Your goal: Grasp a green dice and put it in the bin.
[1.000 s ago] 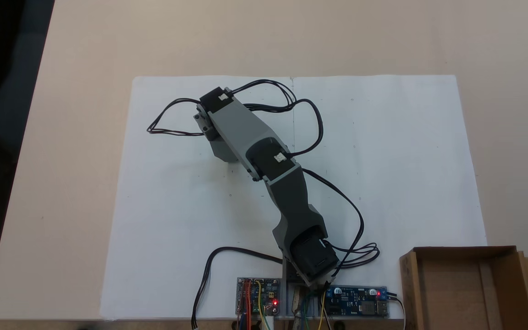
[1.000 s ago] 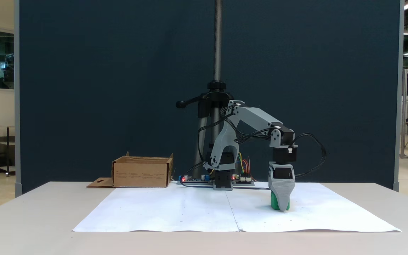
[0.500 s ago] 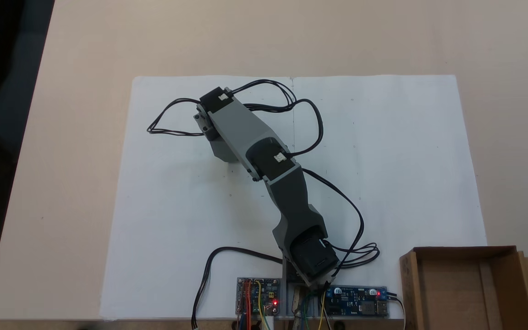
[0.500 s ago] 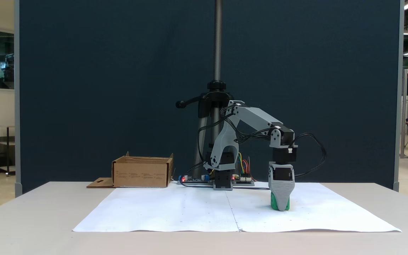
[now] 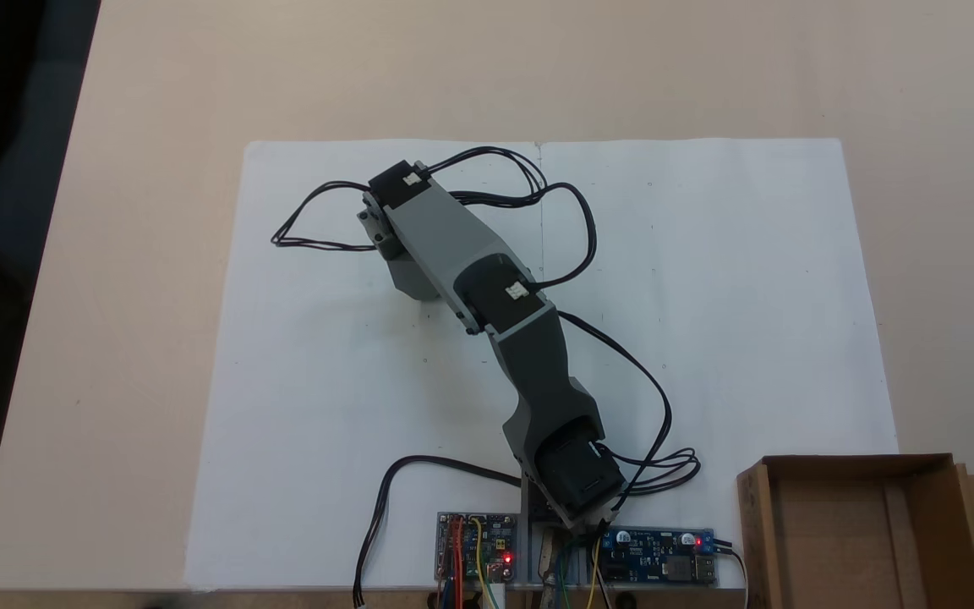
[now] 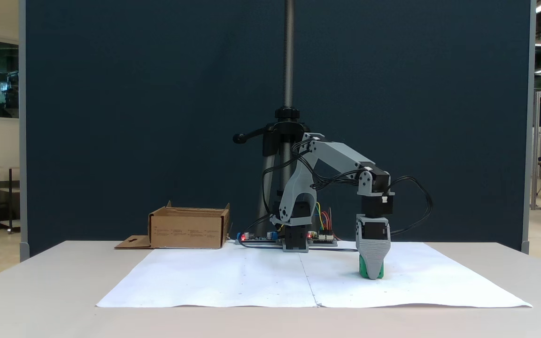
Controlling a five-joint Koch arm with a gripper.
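The green dice (image 6: 362, 272) rests on the white paper (image 6: 233, 281), right of the arm's base in a fixed view. My gripper (image 6: 371, 275) points straight down over it, tips at the paper. One grey finger (image 6: 372, 253) stands in front of the dice, and green shows on both sides of it. The other jaw lies behind, so the gap between them is hidden. In the fixed view from above, the grey forearm (image 5: 440, 241) covers gripper and dice. The bin (image 5: 850, 541), an open brown cardboard box (image 6: 188, 229), stands beside the arm's base, far from the dice.
Two circuit boards (image 5: 477, 550) (image 5: 660, 560) with lit red lights sit by the arm's base at the table edge. Black cables (image 5: 309, 220) loop out from the wrist over the paper. A camera stand pole (image 6: 289, 94) rises behind the arm.
The arm keeps its pose over the dice. Slightly less green shows on either side of the grey finger than a second ago.
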